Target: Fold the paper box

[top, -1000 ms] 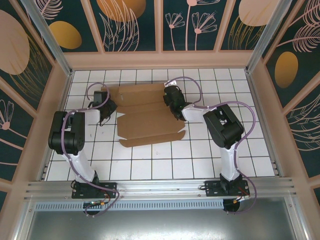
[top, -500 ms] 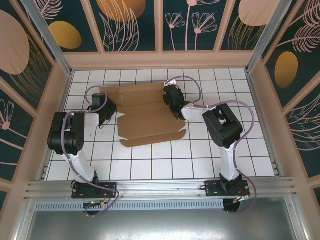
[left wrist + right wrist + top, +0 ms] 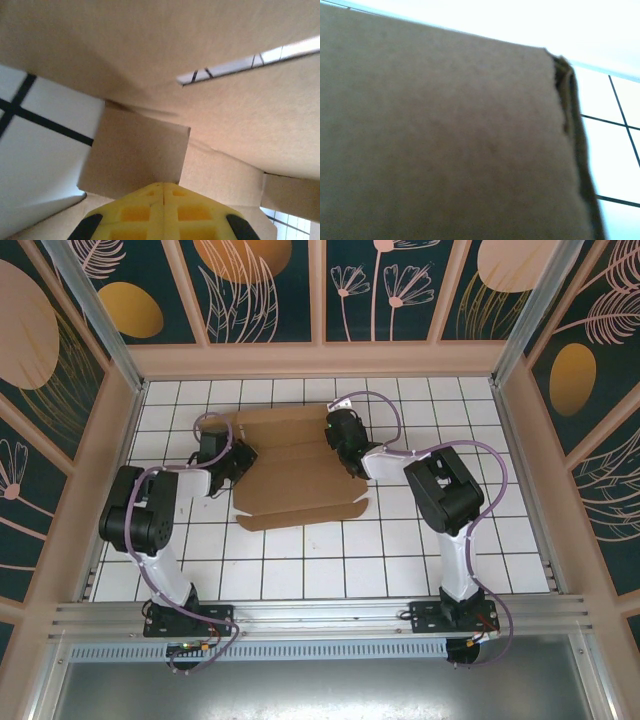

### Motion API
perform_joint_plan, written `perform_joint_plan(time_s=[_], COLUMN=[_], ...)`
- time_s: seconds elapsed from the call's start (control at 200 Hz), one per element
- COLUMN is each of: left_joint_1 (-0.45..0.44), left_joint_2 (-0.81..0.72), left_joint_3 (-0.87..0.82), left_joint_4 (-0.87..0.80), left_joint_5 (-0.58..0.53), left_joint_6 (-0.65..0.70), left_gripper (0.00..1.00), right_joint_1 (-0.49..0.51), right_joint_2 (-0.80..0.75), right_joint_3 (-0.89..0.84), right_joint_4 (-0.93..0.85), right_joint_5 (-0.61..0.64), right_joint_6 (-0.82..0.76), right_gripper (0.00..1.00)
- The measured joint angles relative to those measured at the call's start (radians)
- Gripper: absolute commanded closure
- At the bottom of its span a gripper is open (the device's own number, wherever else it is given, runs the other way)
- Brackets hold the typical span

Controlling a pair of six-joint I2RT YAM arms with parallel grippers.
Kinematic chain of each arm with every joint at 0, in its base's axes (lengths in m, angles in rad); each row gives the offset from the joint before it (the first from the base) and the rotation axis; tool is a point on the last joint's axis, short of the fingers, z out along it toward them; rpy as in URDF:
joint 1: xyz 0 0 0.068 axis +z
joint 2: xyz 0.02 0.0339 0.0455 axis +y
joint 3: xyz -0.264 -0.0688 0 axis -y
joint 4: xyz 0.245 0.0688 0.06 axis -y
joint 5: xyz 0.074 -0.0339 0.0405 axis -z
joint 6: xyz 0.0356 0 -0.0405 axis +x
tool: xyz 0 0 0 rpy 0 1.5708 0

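Well, paper box [image 3: 295, 480] lying mid-desk [image 3: 420, 540], mostly flat, creases showing. Folding under way, back panel already raised. Left claw [image 3: 232, 460] closed, pads together, nosing a side flap [image 3: 135, 155]. Right claw [image 3: 342, 443] at the right edge, opening impossible to tell.

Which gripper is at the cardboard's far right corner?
The right gripper, at the paper box's far right corner; the left gripper instead meets the box's left edge.
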Motion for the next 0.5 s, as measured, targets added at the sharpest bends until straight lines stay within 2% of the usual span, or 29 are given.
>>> perform_joint_plan(time_s=[0.365,0.435,0.5], left_joint_1=[-0.003,-0.003,-0.003], left_joint_2=[0.050,0.020,-0.047], left_joint_3=[0.034,0.035,0.032], left_joint_4=[-0.020,-0.056,-0.109], left_joint_5=[-0.011,-0.028,-0.055], left_joint_6=[0.014,0.041,0.064], left_gripper=[0.97,0.95,0.99], right_joint_1=[0.001,0.001,0.001], right_joint_2=[0.002,0.002,0.002], right_joint_3=[0.002,0.002,0.002], right_joint_4=[0.000,0.000,0.000], right_joint_5=[0.000,0.000,0.000], right_joint_6=[0.000,0.000,0.000], right_gripper=[1.00,1.00,1.00])
